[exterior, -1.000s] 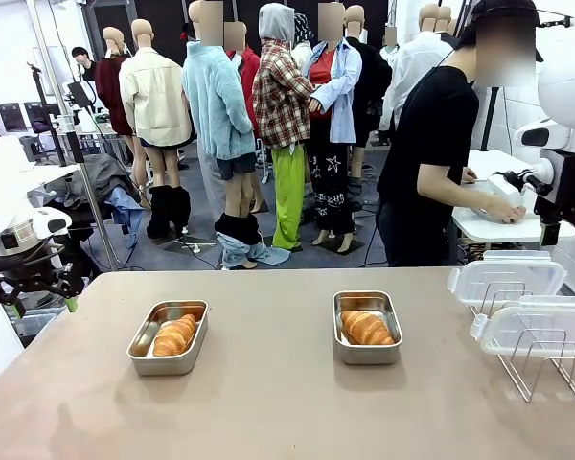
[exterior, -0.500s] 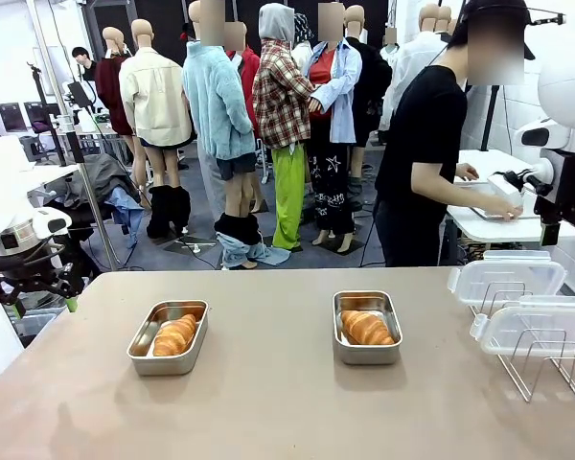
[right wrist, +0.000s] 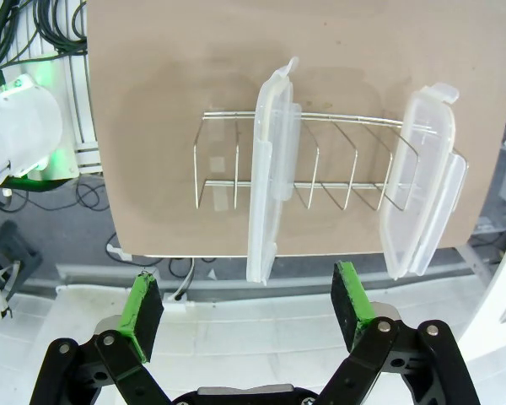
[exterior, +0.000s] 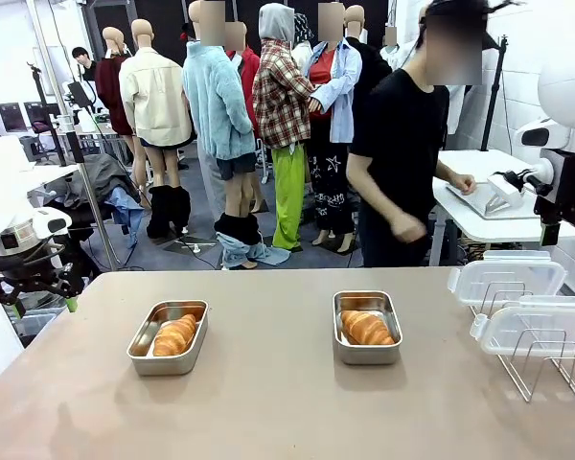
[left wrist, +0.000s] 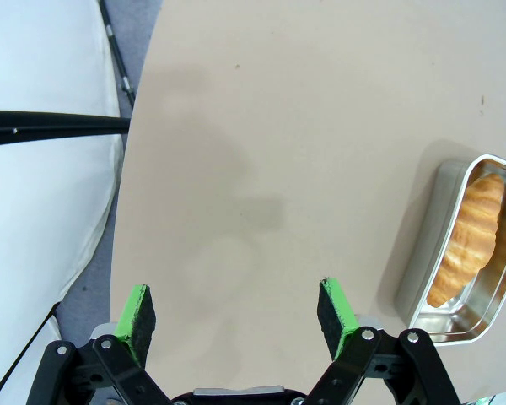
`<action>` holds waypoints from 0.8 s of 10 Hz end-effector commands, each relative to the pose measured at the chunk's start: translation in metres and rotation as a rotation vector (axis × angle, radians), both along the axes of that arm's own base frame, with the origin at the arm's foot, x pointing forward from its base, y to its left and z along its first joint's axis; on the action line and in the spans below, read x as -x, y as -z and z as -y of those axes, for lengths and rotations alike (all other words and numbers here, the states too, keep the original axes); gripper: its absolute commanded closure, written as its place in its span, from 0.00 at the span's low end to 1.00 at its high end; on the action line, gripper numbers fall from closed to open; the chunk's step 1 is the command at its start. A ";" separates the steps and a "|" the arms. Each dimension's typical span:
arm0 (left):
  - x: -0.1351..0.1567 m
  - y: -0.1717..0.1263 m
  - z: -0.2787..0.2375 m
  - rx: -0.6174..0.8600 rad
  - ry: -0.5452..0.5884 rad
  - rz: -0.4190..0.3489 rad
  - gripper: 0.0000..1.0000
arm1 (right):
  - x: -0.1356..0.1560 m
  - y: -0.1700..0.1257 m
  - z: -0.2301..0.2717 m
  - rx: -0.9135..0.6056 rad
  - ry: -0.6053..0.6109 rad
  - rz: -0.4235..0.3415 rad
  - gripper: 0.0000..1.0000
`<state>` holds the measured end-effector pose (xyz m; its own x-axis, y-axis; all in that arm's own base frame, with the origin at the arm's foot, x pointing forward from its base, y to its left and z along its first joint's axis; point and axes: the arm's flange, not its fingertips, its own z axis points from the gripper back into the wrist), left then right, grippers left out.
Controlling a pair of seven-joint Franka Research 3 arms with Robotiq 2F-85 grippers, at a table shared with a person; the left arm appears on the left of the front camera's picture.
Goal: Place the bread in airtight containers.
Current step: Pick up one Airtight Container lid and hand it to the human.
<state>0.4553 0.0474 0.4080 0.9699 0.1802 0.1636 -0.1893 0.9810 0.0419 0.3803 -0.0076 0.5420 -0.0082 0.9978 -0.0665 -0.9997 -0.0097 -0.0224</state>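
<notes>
Left gripper spread wide, nothing between the pads; right gripper same. Bread is already boxed: one croissant in the left tin, another croissant in the right tin. Both tins sit uncovered on the table, well apart. I read the job as down to lidding.

Key relation: first lid and second lid are propped on the rack at the table's right side, straight ahead of the right gripper's fingers. First lid lines up almost on the jaw centreline. Its long axis runs away from the wrist, crosswise to the jaw opening, so the pads would straddle its thin side. Second lid is off beyond one pad, tilted. Right arm is clearly nearer. Left gripper hangs at the table's left edge, with the left tin off to one side of its view and the lids far across the table.

Room: rack hugs the table edge, and in the right wrist view the lid ends seem to reach past it, so a dropped lid could go overboard. Rack wires run close on either side of the first lid; I'd expect snag risk on the lift. Bare table between rack and right tin, nothing in the carry path. Person stands beyond the far edge, hands off the table.
</notes>
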 end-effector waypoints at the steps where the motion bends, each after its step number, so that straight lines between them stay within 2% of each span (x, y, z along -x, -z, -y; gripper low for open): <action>1: 0.002 -0.001 -0.001 0.002 0.000 0.001 0.00 | 0.001 -0.001 0.000 0.001 -0.002 -0.009 0.00; 8: 0.002 -0.001 -0.001 0.002 0.000 0.001 0.00 | 0.001 -0.001 0.000 0.001 -0.002 -0.009 0.00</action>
<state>0.4553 0.0474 0.4080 0.9699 0.1802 0.1636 -0.1893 0.9810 0.0419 0.3803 -0.0076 0.5420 -0.0082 0.9978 -0.0665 -0.9997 -0.0097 -0.0224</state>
